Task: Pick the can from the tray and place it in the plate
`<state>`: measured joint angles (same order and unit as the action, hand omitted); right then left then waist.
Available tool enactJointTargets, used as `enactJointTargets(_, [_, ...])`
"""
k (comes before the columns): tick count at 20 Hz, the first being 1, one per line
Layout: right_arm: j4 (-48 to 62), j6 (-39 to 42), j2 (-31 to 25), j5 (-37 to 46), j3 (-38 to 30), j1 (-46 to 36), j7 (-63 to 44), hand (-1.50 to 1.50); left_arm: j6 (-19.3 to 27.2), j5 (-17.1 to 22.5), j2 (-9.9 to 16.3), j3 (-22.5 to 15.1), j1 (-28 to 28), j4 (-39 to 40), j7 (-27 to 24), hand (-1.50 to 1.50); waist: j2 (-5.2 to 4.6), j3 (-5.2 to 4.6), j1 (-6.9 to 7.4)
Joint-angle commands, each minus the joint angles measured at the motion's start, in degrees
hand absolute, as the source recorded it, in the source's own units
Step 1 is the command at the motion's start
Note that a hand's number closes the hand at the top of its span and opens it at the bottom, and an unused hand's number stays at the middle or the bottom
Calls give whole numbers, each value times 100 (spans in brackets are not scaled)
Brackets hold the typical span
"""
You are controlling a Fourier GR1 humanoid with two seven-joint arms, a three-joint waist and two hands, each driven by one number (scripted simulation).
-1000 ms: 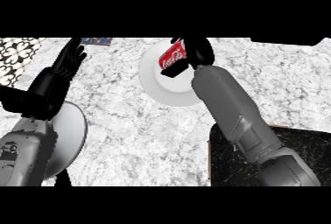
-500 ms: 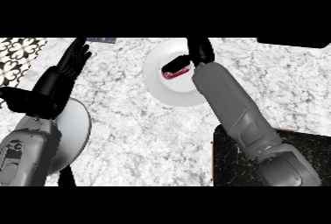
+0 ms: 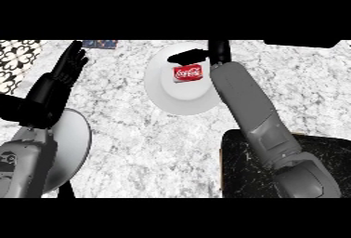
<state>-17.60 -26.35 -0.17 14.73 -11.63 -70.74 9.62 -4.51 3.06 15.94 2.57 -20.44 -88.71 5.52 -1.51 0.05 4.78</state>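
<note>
A: Where is the can?
B: The red can lies on the white plate, in the plate's far half, white lettering facing up. The plate sits on the marble counter, far and a little right of centre.

A: And the right hand?
B: The right hand is at the far rim of the plate, just beyond the can. A black finger or thumb lies across the plate's rim directly above the can, pointing left. It looks close to the can's far edge; whether it touches, I cannot tell. The rest of the hand is cut off by the far edge of the view, so I cannot tell whether the fingers are spread or curled.

A: Its forearm?
B: The grey right forearm runs from the near right up along the plate's right side, covering part of the rim there.

A: The tray?
B: The dark, speckled tray is at the near right, partly under the forearm. No can on the part that shows.

A: Left hand?
B: The left hand is at the far left, fingers straight and pointing up and away, spread slightly, holding nothing. It is resting, well apart from the plate.

A: Anything else?
B: A pale round disc at the near left, beside the left forearm. A black-and-white patterned patch at the far left edge. A small dark blue item at the far edge, just right of the left fingertips; too little shows to name it.
</note>
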Motion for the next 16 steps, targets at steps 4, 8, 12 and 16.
enactJointTargets(4, [56, 421, -457, -487, -538, 460, 807, -150, -123, 155, 112, 268, 317, -13, -120, 0, 58, -3, -246])
enactJointTargets(8, [-31, 1100, -991, -693, -695, 731, 941, -150, 60, 24, 36, 154, 182, -361, 302, 0, 107, 1, -333])
enactJointTargets(12, [254, 1440, -1310, -671, -743, 990, 1618, -150, 21, -2, -18, 101, 76, -281, 281, 0, 37, 5, -221])
enactJointTargets(16, [-28, 1988, -1745, -678, -645, 1314, 1535, -150, 171, -177, -188, 14, 722, -727, 157, 0, 122, 0, -357])
